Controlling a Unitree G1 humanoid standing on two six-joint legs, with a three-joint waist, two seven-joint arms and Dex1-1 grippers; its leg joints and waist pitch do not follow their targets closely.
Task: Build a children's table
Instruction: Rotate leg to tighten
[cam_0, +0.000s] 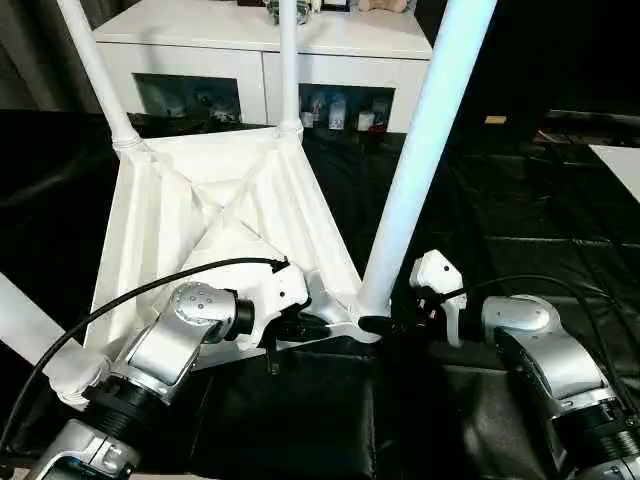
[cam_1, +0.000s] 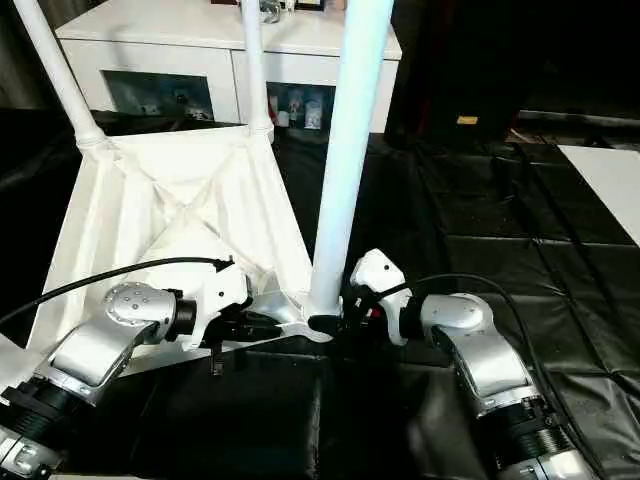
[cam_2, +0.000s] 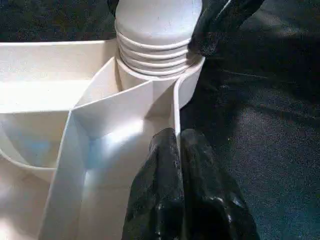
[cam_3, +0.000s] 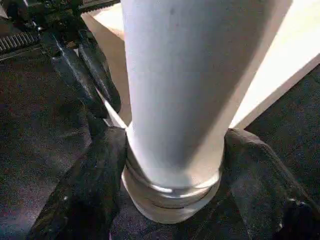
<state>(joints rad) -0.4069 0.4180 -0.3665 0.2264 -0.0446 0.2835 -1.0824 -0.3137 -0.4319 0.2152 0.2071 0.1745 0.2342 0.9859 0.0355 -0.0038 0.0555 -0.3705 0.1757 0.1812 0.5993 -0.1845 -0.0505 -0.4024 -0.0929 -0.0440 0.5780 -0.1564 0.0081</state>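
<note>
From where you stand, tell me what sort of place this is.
Probably an indoor room set up as a work area: a white cabinet with glass-fronted compartments holding small items stands behind, and black sheeting covers the work surface under the upturned tabletop.

The tabletop lies upside down on the black mat; legs stand in its corners, cabinet behind.

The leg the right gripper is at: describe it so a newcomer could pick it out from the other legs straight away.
Start at the upturned white tabletop lying on the black mat, ribbed underside facing up. Go to the corner nearest the robot's right arm, where the left gripper pinches the rim beside the socket. The leg rising there looks thickest and leans rightward, and alone has the right gripper's black fingers flanking its base.
</note>
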